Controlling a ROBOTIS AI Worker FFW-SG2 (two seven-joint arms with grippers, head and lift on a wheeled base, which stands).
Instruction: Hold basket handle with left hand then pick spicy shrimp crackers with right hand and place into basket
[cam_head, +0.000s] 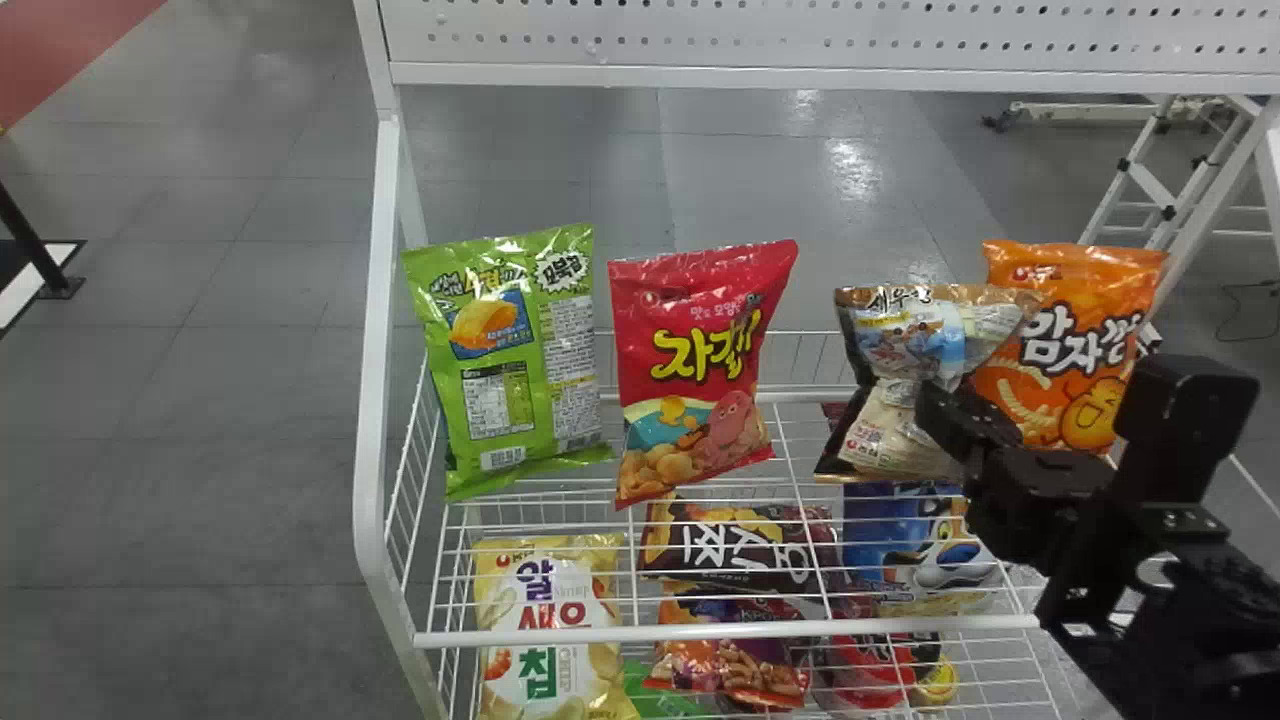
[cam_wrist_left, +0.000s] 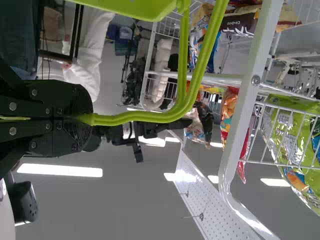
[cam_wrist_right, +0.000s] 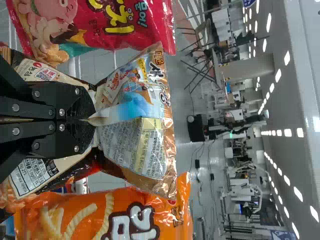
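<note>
Right wrist view: R gripper (cam_wrist_right: 89, 120) closed on middle of spicy shrimp crackers (cam_wrist_right: 137, 147), bag creased in at the pinch. Head view: bag upright at wire rack (cam_head: 620, 635), twd its R end. Can't tell if lifted. Orange snack bag (cam_head: 1060, 350) just beside it, at rack's R end; red snack bag (cam_head: 700, 370) nr rack's middle; green snack bag (cam_head: 520, 370) at rack's L end. L wrist view: L gripper (cam_wrist_left: 82, 119) clamped on green basket handle (cam_wrist_left: 180, 111), basket (cam_wrist_left: 132, 7) outside rack, nr L end.

Step, my read: pick, grasp made, placing not yet done. Next: raise bag clear of rack w/o dragging orange one, draw back, carry twd rack's L end, release over basket; L holds handle steady.
</note>
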